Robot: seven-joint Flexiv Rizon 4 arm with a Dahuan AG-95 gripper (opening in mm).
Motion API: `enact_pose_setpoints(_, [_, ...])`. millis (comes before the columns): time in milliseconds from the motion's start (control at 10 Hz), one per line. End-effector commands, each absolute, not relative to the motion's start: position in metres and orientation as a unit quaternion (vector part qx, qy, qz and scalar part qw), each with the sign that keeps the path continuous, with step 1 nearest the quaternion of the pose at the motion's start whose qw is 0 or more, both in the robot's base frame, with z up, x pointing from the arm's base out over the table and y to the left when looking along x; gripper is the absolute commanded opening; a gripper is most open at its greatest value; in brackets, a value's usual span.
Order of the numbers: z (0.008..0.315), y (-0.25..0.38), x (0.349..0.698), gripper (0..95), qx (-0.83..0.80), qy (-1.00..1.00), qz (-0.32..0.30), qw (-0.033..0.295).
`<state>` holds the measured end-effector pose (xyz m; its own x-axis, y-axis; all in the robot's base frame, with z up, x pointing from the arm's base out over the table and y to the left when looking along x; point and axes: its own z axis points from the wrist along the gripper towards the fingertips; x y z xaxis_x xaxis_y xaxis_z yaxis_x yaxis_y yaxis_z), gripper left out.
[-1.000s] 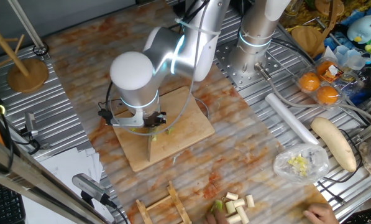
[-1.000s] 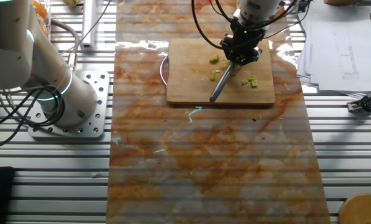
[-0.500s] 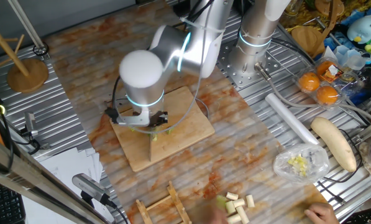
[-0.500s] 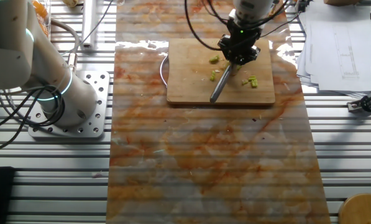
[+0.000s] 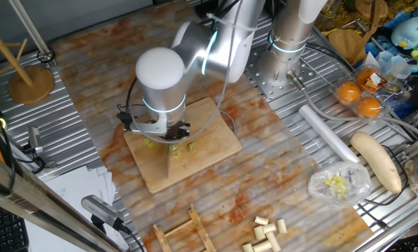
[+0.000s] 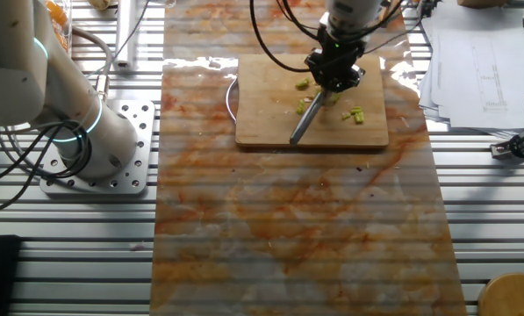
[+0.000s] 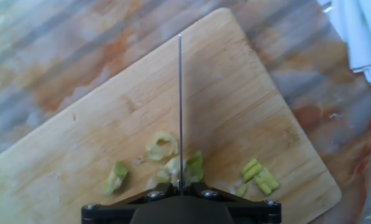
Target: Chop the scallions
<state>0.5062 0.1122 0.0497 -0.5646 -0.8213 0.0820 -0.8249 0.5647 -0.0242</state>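
Note:
A wooden board (image 5: 209,143) lies on the table, also in the other fixed view (image 6: 270,105) and the hand view (image 7: 235,87). My gripper (image 5: 169,134) hovers over it, shut on a knife whose blade (image 6: 302,123) slants down to the board. In the hand view the blade (image 7: 179,106) shows edge-on, running away from my gripper (image 7: 180,185). Yellow-green chopped scallion bits (image 7: 161,146) lie on both sides of the blade, with more bits to the right (image 7: 260,175) (image 6: 356,114). They also show beside the gripper. Uncut scallion stalk pieces (image 5: 266,233) lie at the table's front edge.
A pale banana-shaped vegetable (image 5: 377,161), a plastic bag with chopped bits (image 5: 338,183), a white roll (image 5: 328,133) and oranges (image 5: 359,98) lie to the right. A wooden stand (image 5: 30,80) is at left. A second arm's base (image 6: 86,132) stands beside the table.
My gripper and the knife have shifted a little across the board over the scallion bits. A hand that was at the stalk pieces at the front edge is gone.

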Motion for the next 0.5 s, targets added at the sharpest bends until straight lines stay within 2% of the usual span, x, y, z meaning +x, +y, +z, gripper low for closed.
enact_pose_setpoints(100, [0.067, 0.112, 0.509, 0.0, 0.455, -0.889, 0.028, 0.027])
enact_pose_setpoints(200, [0.072, 0.111, 0.514, 0.0, 0.455, -0.889, 0.034, 0.028])
enact_pose_setpoints(500, [0.059, 0.108, 0.517, 0.0, 0.452, -0.89, 0.039, 0.03])
